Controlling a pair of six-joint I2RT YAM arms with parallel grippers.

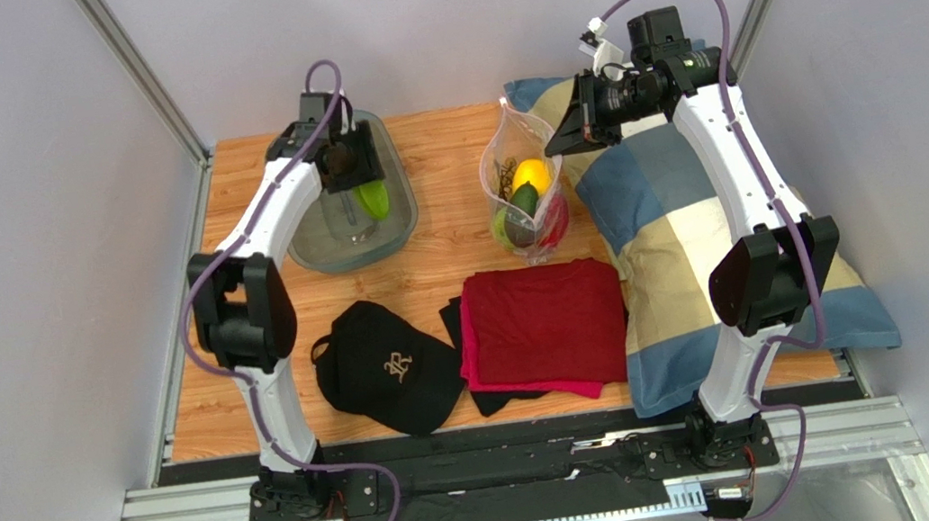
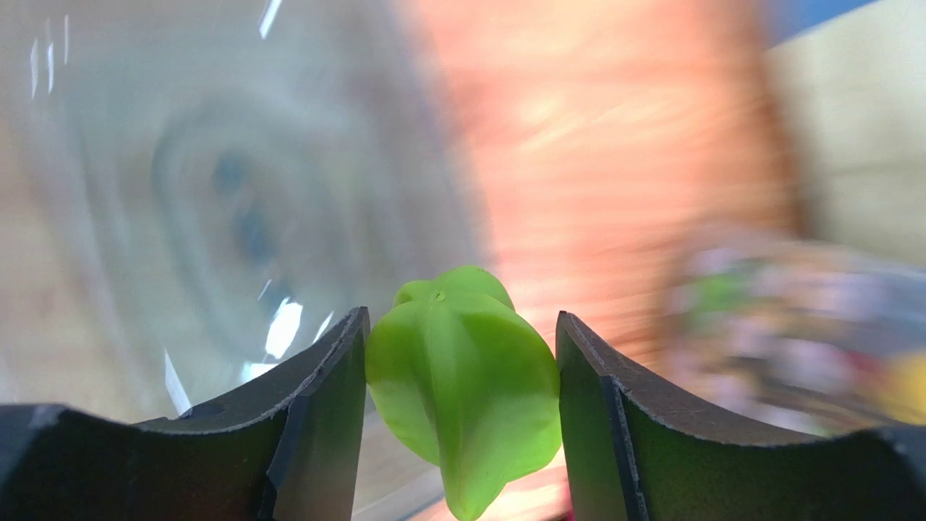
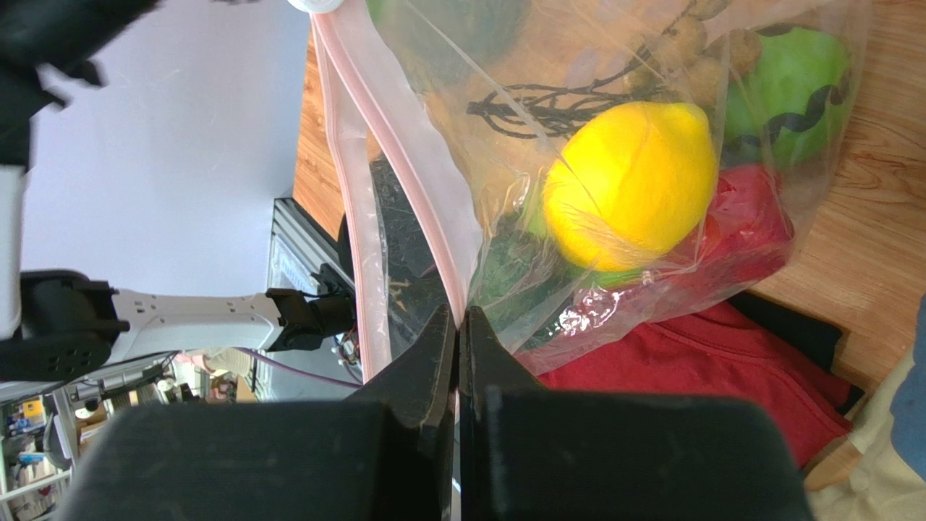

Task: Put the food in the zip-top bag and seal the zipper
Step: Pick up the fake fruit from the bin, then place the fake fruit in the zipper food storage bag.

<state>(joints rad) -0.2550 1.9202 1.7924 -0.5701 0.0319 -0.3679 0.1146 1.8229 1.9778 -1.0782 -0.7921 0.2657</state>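
Observation:
My left gripper (image 2: 462,380) is shut on the green star fruit (image 2: 465,380) and holds it over the grey-green oval tray (image 1: 324,242); the fruit also shows in the top view (image 1: 374,198). My right gripper (image 3: 458,337) is shut on the pink zipper strip (image 3: 418,163) of the clear zip-top bag (image 1: 525,184) and holds the bag hanging with its mouth open. Inside the bag I see the yellow lemon (image 3: 630,185), a green apple (image 3: 788,81), the red pepper (image 3: 739,233), a dark green piece (image 3: 522,282) and the brownish grape bunch (image 3: 674,49).
A black cap (image 1: 387,367) and a folded red cloth (image 1: 545,324) over a black cloth lie at the front of the wooden table (image 1: 452,228). A blue and cream checked pillow (image 1: 680,244) lies along the right side under the right arm.

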